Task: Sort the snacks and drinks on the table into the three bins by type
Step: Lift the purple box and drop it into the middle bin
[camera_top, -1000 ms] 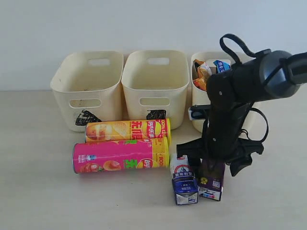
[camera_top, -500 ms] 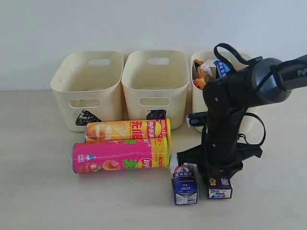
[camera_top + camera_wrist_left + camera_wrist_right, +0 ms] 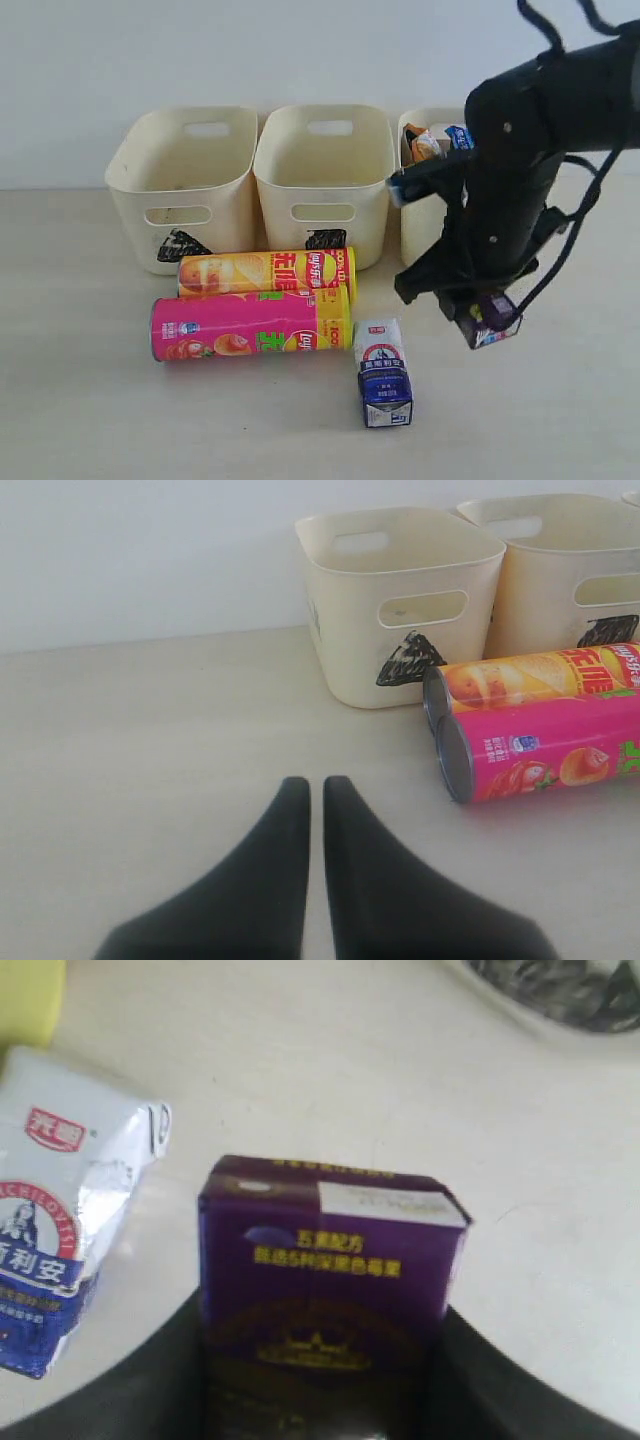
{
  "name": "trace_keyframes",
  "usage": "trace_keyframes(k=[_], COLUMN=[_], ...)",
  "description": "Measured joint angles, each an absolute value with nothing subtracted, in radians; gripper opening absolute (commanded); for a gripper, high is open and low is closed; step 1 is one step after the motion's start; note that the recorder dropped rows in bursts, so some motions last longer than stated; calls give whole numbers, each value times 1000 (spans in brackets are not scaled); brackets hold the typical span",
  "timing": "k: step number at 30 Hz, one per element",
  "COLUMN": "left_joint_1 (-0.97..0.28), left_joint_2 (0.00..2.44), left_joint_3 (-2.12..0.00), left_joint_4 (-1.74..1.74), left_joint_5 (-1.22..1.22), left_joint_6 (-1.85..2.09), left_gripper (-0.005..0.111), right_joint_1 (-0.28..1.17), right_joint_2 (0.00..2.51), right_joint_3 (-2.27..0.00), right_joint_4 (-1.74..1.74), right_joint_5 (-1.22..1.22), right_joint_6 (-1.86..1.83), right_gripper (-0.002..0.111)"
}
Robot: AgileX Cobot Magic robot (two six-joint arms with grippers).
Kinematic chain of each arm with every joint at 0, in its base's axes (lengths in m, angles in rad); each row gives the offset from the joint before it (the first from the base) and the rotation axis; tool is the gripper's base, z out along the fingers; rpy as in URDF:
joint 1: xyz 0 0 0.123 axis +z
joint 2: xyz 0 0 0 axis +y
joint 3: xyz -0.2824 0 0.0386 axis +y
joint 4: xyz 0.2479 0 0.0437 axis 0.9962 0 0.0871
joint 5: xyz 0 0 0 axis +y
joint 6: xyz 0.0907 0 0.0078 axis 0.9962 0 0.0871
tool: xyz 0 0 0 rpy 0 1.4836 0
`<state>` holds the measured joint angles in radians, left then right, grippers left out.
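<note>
Left hand [image 3: 315, 786] closed above table [image 3: 150, 730]; yellow-orange can [image 3: 540, 675], pink can [image 3: 550, 755] lying touching, near triangle bin [image 3: 400, 600].

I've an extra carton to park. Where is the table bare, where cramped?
Bare: the table left of the pink chip can, before the triangle bin; also right of the white-and-blue carton, under the raised purple carton. Cramped: between the yellow-orange can and the bins.

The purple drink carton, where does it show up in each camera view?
Exterior view: purple carton right of centre, held above the table by the right gripper.
Left wrist view: not in it.
Right wrist view: close up, clamped between the dark fingers.
Shared landmark: the white and blue carton, in both those views.
</note>
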<state>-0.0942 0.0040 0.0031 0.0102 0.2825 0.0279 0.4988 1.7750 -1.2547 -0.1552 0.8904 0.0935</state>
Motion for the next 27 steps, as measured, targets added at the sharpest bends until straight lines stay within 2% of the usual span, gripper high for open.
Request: trace_keyframes(k=[3, 7, 16, 20, 27], left_joint_1=[-94, -94, -94, -94, -94], left_joint_2=[4, 4, 4, 4, 4], left_joint_3=[3, 3, 3, 3, 3], left_joint_4=[10, 10, 10, 10, 10], left_joint_5=[282, 282, 282, 282, 282], left_joint_6=[28, 28, 28, 28, 28], left_gripper=[4, 4, 4, 4, 4], right_joint_1=[499, 499, 499, 499, 499], right_joint_2=[1707, 1653, 1728, 1865, 2044], right_joint_3=[-1255, -1255, -1288, -1429, -1660], right_joint_4=[-161, -163, -163, -163, -163], right_joint_5=[815, 586, 81, 36, 93], right_joint_6=[36, 8, -24, -38, -41], right_gripper=[1, 1, 1, 1, 2])
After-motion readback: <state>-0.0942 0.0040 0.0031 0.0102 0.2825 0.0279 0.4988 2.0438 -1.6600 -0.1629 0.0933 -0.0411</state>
